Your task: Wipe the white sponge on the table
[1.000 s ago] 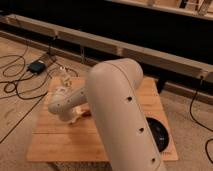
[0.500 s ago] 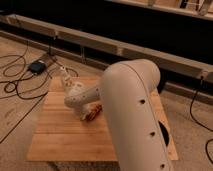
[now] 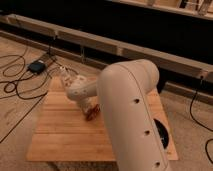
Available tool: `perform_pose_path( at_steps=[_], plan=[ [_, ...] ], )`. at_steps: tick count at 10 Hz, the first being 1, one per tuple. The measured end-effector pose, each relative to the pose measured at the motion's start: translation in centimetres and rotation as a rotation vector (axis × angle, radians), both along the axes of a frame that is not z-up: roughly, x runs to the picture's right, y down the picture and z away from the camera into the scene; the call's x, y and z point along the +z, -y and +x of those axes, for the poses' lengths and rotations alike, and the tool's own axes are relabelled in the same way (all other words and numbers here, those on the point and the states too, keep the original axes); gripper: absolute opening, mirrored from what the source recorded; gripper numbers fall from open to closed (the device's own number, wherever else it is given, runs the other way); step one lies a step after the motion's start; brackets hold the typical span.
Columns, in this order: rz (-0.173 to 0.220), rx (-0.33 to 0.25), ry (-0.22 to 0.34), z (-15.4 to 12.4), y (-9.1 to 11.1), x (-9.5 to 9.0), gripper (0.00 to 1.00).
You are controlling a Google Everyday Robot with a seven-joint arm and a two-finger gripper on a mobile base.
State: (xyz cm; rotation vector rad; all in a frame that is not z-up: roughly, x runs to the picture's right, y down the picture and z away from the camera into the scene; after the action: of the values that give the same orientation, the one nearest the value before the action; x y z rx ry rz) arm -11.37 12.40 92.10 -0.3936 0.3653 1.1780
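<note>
Light wood in planks, with grain lines along them, makes the top of the table (image 3: 60, 140). There is only the one camera view, and it looks down at the table from the near side.

The thick cream arm (image 3: 132, 110) rises at the near right corner and covers much of the right half of the top. From there its thinner part reaches to the left and away from the camera, and then bends down over the middle of the table.

The gripper (image 3: 87, 106) is at the end of this part, low over the planks, about halfway between the left and the right edge and a little closer to the far edge. Whether it is spread or pressed together, I cannot tell.

A dark reddish-brown oval object (image 3: 94, 113) lies on the wood just beside the gripper, on its near right side.

I cannot make out the white sponge; no cream block shows on the bare wood.

A clear slim bottle (image 3: 63, 75) stands upright near the far left corner.

A black bowl (image 3: 162, 134) sits at the right edge, mostly hidden behind the arm.

On the floor beyond the left edge lie dark cables (image 3: 15, 87) and a small black box (image 3: 36, 66).
</note>
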Motion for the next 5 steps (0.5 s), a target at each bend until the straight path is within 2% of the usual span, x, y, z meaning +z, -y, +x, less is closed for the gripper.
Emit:
perform_pose_path(
  at_steps=[5],
  plan=[
    [0.046,-0.057,0.024,-3.8,3.1,1.3,0.0]
  ],
)
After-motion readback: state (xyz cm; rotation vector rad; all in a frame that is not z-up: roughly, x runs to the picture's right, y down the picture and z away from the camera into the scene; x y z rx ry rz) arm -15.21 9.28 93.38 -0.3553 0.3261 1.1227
